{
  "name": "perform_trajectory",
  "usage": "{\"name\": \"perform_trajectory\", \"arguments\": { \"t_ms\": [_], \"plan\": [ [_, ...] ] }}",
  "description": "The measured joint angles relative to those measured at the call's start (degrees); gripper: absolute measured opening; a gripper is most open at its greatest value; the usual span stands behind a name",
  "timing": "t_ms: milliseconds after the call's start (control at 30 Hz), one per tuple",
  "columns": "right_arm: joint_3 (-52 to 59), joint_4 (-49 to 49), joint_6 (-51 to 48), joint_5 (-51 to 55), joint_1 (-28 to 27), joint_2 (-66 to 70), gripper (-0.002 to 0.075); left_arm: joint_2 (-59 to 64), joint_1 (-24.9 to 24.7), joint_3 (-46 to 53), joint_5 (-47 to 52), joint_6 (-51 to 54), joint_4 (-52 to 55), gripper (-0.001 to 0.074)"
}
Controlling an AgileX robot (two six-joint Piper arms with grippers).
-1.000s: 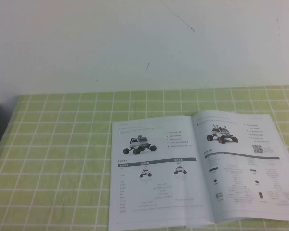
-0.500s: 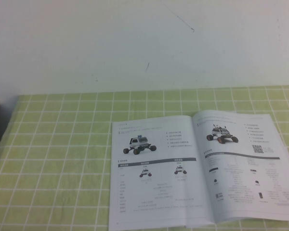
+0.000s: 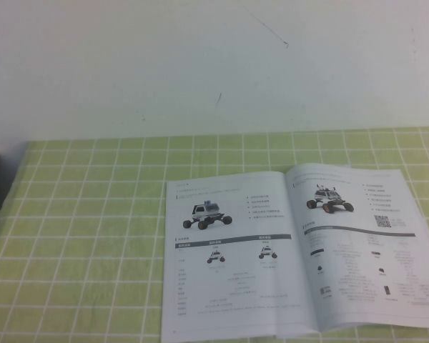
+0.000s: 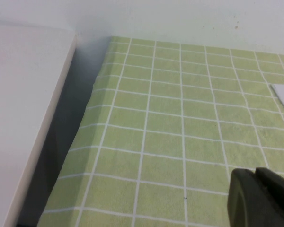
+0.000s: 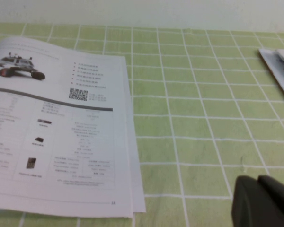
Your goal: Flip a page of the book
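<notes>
Broadly, a green cloth with a white grid (image 3: 86, 236) covers the table below a pale wall (image 3: 200, 64). On it the book (image 3: 293, 250) lies open and flat on the robot's right half, near the table's front edge, its two pages showing small wheeled rovers, grey tables and a QR code. A white board (image 4: 23, 109) stands just past the cloth's left edge. Another printed sheet (image 5: 279, 71) lies on the cloth well apart from the book, further to the right. The left gripper (image 4: 262, 196) hovers low over bare cloth, far left of the book; its fingers are closed together. The right gripper (image 5: 262, 201) sits near the book's outer page edge, pinched together and holding nothing.
</notes>
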Motion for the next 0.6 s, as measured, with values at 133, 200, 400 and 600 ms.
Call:
{"name": "perform_trajectory", "arguments": {
  "t_ms": [133,200,400,600],
  "plan": [
    [0.0,1.01,0.0,0.0,0.0,0.0,-0.0004,0.0,0.0,0.0,0.0,0.0,-1.33,-0.0004],
    [0.0,3.44,0.0,0.0,0.0,0.0,-0.0004,0.0,0.0,0.0,0.0,-0.42,-3.07,-0.0004],
    [0.36,24.17,0.37,-1.36,0.0,0.0,-0.0004,0.0,0.0,0.0,-2.33,-5.96,-21.63,-0.0004],
    [0.34,51.9,1.34,-2.86,0.0,0.0,-0.0004,0.0,0.0,0.03,-5.47,-8.97,-38.77,-0.0004]
  ]
}}
